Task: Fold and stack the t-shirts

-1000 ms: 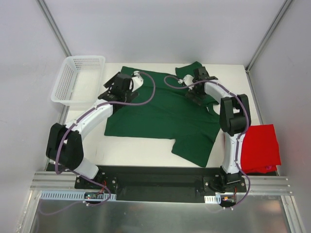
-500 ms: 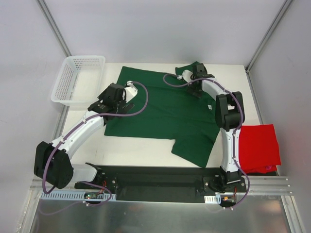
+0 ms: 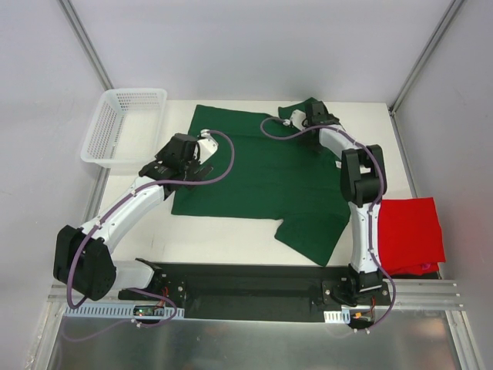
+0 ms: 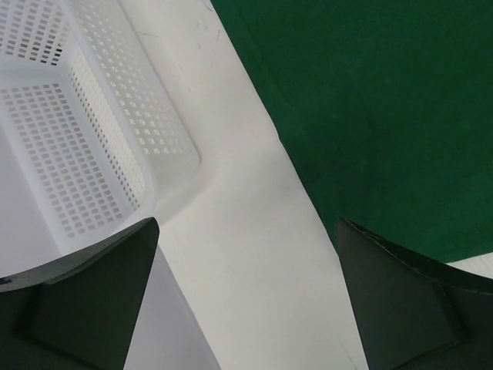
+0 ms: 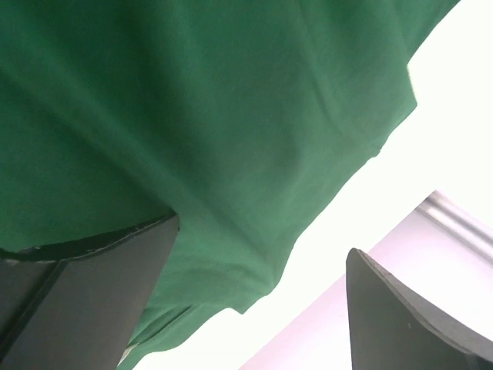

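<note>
**Green shirt flat, folding not yet begun**

Dark green t-shirt [image 3: 262,177] is lying spread out on the tabletop [image 3: 223,235], unfolded. Red t-shirt [image 3: 412,235] is sitting off its near right corner, looking folded already. Left hand [image 4: 246,231] is hovering open at the green shirt's left edge, and right hand [image 5: 263,239] is hovering open over its far sleeve. Nothing is stacked. No writing is showing.

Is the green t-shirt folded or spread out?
Spread out: the green t-shirt lies flat across the table, both sleeves showing.
</note>
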You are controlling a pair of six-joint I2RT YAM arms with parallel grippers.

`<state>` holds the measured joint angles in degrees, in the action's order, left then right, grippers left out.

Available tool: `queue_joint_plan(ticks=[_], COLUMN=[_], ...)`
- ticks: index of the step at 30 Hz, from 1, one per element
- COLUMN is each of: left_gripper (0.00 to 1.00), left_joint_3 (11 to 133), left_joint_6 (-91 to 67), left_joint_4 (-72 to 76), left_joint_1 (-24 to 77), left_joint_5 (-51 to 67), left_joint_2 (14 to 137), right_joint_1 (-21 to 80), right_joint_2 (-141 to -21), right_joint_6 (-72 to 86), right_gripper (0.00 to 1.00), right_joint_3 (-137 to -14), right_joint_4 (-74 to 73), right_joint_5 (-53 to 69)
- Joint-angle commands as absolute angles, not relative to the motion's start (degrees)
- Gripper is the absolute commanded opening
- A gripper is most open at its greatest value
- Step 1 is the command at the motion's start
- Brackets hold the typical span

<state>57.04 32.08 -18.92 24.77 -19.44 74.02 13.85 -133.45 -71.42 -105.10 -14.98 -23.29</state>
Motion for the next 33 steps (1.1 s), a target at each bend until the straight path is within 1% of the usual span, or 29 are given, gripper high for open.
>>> queue_joint_plan(ticks=[1,5,13,16,20,27,33], left_gripper=[0.99,0.99,0.99,0.99,0.99,0.99,0.99], left_joint_3=[57.3,57.4,56.5,55.7,55.3,55.8,55.7], left_joint_6=[31.1,31.1,31.2,31.4,31.2,31.0,30.3], left_joint_4=[-19.4,-19.6,-20.5,-20.7,-20.9,-21.3,-21.7], left_joint_1=[25.0,25.1,25.2,25.2,25.3,25.3,25.4], left_joint_5=[-17.7,-17.0,-16.3,-16.0,-15.4,-15.2,-14.7], left_joint_2=[72.5,72.9,72.5,72.5,72.3,72.8,72.7], right_joint_1=[12.7,11.4,7.5,6.9,6.0,5.9,5.9], right_joint_2=[-124.1,-123.3,-129.7,-132.4,-136.3,-138.3,-142.2], right_joint_6=[-67.7,-67.4,-66.1,-66.4,-65.9,-63.6,-65.2], right_gripper=[0.96,0.96,0.96,0.96,0.96,0.96,0.96], right_joint_3=[-101.3,-101.5,-110.7,-112.0,-113.8,-115.0,-117.8], right_joint_4=[-14.0,-13.4,-15.5,-15.6,-15.9,-18.8,-19.2], right_joint_5=[-22.7,-24.1,-26.1,-26.3,-24.9,-20.7,-22.1])
